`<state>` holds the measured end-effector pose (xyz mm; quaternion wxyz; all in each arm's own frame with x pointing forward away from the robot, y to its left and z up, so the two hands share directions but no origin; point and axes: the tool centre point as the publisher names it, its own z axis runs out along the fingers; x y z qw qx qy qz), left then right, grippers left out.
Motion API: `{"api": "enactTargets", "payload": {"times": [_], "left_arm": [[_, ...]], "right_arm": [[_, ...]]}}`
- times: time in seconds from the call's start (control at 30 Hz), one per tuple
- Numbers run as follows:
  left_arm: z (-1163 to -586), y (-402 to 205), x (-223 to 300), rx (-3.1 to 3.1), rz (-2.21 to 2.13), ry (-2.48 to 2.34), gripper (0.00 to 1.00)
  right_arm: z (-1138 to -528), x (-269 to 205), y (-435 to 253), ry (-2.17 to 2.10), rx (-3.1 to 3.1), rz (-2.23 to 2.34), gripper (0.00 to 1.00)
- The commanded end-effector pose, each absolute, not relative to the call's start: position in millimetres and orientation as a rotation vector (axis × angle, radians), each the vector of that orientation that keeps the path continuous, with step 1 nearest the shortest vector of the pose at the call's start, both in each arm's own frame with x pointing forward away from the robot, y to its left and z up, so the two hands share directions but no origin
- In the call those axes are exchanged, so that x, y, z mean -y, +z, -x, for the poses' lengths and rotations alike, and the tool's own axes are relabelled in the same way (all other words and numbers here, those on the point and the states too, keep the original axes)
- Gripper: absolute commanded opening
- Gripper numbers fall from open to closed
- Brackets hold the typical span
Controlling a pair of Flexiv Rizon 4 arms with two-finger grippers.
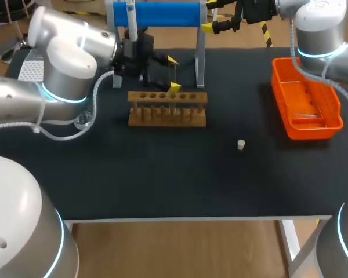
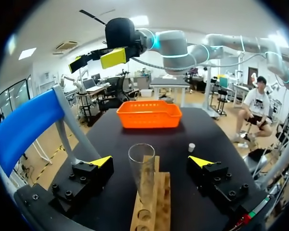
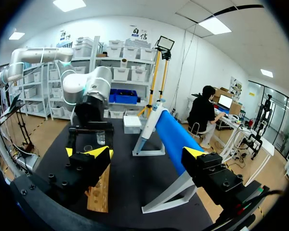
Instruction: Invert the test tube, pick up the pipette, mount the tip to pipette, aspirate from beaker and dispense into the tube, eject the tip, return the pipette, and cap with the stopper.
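2 wide-spread fingers of the left gripper (image 2: 151, 161) flank the clear glass test tube (image 2: 141, 168) without touching it; the tube stands mouth-up in the slotted wooden rack (image 2: 157, 204), apparently ready to take liquid; the right gripper (image 3: 145, 152), equally open and empty, hangs beside the blue-barred stand (image 3: 176, 137), likely placed for the pick-up step; the small white stopper (image 1: 240, 144) lies apart on the black table (image 1: 162, 179).

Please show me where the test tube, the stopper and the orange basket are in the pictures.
test tube (image 2: 142, 171): left wrist view, middle of its glass wall.
stopper (image 1: 240, 145): head view, on its side.
orange basket (image 1: 313, 132): head view, its end wall nearest the stopper.
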<state>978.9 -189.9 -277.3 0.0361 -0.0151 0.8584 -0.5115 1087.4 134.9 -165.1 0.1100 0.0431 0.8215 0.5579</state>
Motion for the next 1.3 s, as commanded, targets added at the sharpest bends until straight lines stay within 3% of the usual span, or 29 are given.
{"api": "enactTargets", "payload": {"times": [0.03, 1.3], "left_arm": [[-984, -282, 198, -2.658, 0.045, -1.557, 1.00], [-985, -294, 199, -2.626, 0.127, -1.473, 1.00]], "right_arm": [[-1088, -134, -165, 1.638, -2.420, -0.124, 1.00], [-1088, -134, -165, 1.638, -2.420, -0.124, 1.00]]}}
